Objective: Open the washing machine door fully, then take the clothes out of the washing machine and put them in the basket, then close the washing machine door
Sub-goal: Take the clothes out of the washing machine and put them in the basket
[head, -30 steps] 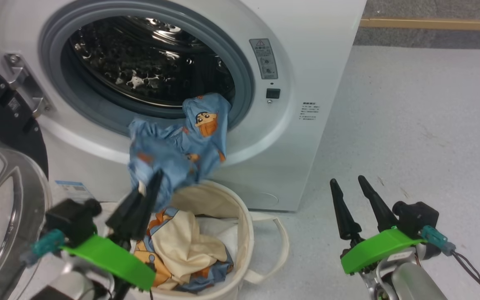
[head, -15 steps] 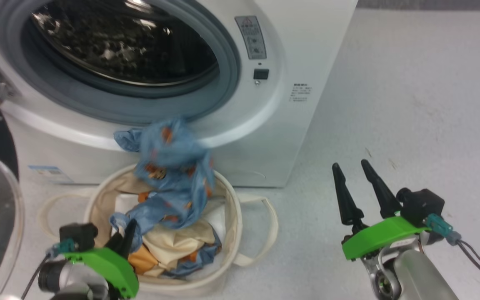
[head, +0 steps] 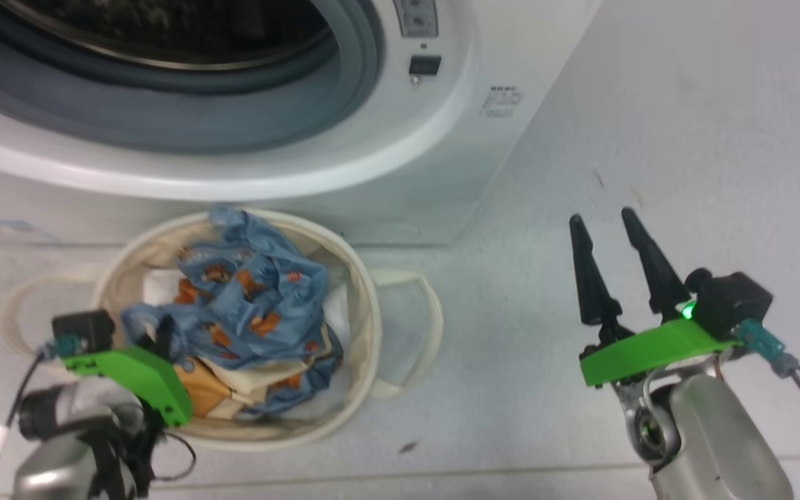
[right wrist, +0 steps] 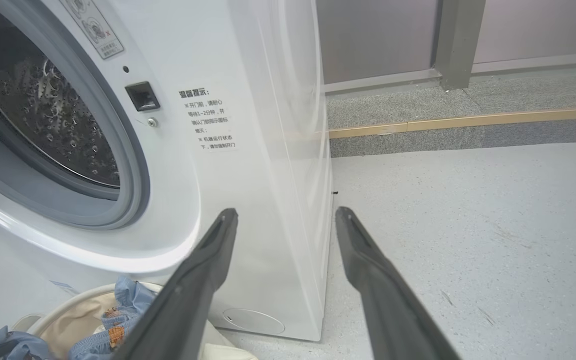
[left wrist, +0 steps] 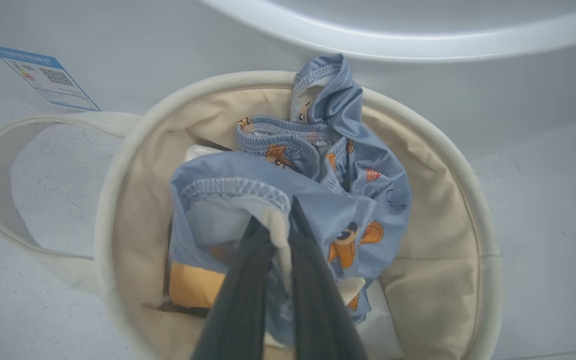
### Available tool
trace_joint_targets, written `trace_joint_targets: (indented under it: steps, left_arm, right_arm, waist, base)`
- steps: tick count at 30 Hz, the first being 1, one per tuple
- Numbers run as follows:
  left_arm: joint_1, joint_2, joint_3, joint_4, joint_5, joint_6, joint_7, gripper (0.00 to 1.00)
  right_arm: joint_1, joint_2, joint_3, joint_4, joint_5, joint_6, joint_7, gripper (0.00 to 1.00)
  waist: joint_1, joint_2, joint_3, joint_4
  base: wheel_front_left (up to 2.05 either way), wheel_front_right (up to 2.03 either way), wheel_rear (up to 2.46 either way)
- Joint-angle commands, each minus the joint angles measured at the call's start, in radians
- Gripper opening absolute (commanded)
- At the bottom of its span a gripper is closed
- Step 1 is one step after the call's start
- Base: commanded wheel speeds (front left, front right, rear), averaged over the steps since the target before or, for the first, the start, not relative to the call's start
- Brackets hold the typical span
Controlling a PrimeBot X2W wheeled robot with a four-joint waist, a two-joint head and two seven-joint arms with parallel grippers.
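- The left gripper points down into the basket. Its two dark fingers are pressed close, with a hem of blue cloth pinched between them.
- The right gripper hangs over bare floor to the right of the machine. Its fingers are spread with nothing between them, tips pointing up the head view.
- The washing machine is a white box with a grey ring round its open mouth. The basket stands on the floor just in front of it, below that mouth.
- The basket is a round cream canvas tub with a looped handle at each side.
- The clothes lie heaped in it. A blue garment with small orange prints is on top, one end draped over the far rim, and a cream and orange piece lies beneath.
- The right wrist view looks at the dimpled steel drum and a printed notice on the machine's front.
- The left wrist view shows a small blue-edged label low on that front, near one handle.
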Motion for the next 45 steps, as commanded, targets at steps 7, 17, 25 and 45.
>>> trace_joint_targets:
  steps: [7,17,25,45]
  left_arm:
    - [-0.076,0.020,-0.002,0.051,-0.017,-0.006,0.021,0.00]
    - [-0.070,0.038,-0.029,0.073,-0.060,-0.007,0.058,0.00]
    - [-0.051,0.038,-0.057,0.073,-0.081,-0.007,0.042,0.48]
    - [-0.032,0.061,-0.135,0.021,0.006,-0.006,-0.029,1.00]
  right_arm:
    - [-0.036,0.003,-0.005,-0.073,-0.009,0.006,-0.005,1.00]
    - [-0.045,0.003,-0.010,-0.097,0.015,0.006,-0.005,1.00]
    - [-0.048,0.003,-0.001,-0.092,0.017,0.006,-0.005,1.00]
    - [-0.003,0.003,0.042,0.010,0.013,0.006,-0.005,1.00]
  waist:
    - [0.0000,0.0000,0.127,-0.043]
    - [0.0000,0.0000,0.171,-0.070]
    - [0.0000,0.0000,0.154,-0.069]
    - [0.0000,0.0000,-0.094,0.011]
  base:
    - [0.00,0.00,0.00]
    - [0.00,0.00,0.00]
    - [0.00,0.00,0.00]
    - [0.00,0.00,0.00]
